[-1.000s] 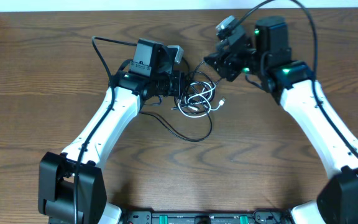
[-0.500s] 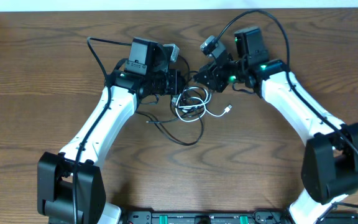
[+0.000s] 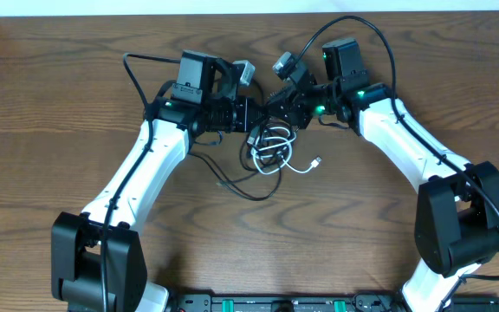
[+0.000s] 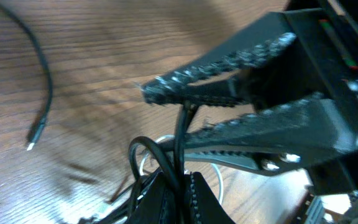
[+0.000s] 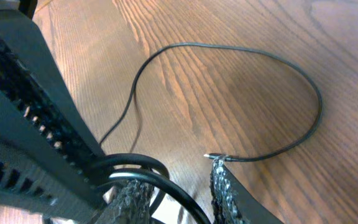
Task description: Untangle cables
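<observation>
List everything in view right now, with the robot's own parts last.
Table: one, brown wood, under everything.
Black cable: one, black, bunched between the end effectors, loose loop trailing toward the arm bases.
White cable: one, white, coiled in the same bundle, plug end lying to the right.
Left end effector: one, black, shut on the black cable.
Right end effector: one, black, jaws apart around the black cable.
Arms: two, white with black joints; left arm, right arm.

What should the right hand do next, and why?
Probably close the right hand on the black cable. That strand rises from the shut left hand and passes between the right hand's parted fingers, so pinching it could let both hands pull it free of the white cable.
</observation>
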{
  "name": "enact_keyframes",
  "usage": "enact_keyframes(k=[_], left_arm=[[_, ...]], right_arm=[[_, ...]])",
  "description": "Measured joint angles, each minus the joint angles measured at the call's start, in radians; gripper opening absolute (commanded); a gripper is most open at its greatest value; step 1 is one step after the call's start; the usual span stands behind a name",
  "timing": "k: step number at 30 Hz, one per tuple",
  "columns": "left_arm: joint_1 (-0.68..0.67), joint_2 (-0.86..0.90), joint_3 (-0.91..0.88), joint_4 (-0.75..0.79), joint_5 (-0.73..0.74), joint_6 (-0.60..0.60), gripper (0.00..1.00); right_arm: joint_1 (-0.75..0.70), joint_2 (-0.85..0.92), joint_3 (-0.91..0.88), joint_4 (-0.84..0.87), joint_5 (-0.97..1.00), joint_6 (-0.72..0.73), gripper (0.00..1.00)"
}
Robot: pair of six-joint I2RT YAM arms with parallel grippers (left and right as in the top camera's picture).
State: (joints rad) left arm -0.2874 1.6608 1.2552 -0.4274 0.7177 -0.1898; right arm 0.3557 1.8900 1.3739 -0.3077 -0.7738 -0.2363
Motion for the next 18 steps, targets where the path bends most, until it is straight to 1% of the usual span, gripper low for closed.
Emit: enact_keyframes(k=[1,2,3,7,10,12,18], left_arm=[[0.003,0.000,0.000,0.002,0.014,0.000,0.07],[0.006,0.000,0.000,0.001,0.024,0.000,0.07],[0.008,0.000,0.000,0.000,0.037,0.000,0.07],[0.009,0.000,0.000,-0.001,0.054,0.000,0.07],[0.010,0.000,0.000,0.000,0.045,0.000,0.07],[0.010,0.000,0.000,0.005,0.027,0.001,0.07],[0.009,0.008,0.000,0.019,-0.031,0.004,0.07]], right_arm=[[0.000,0.002,0.000,0.008,0.000,-0.001,0.18],[0.000,0.002,0.000,0.015,0.000,-0.003,0.09],[0.001,0.002,0.000,0.018,-0.001,-0.004,0.01],[0.005,0.002,0.000,0.013,0.004,-0.007,0.01],[0.009,0.002,0.000,0.016,0.034,0.032,0.01],[0.015,0.002,0.000,0.022,0.075,0.101,0.01],[0.057,-0.011,0.000,0.006,0.271,0.381,0.01]])
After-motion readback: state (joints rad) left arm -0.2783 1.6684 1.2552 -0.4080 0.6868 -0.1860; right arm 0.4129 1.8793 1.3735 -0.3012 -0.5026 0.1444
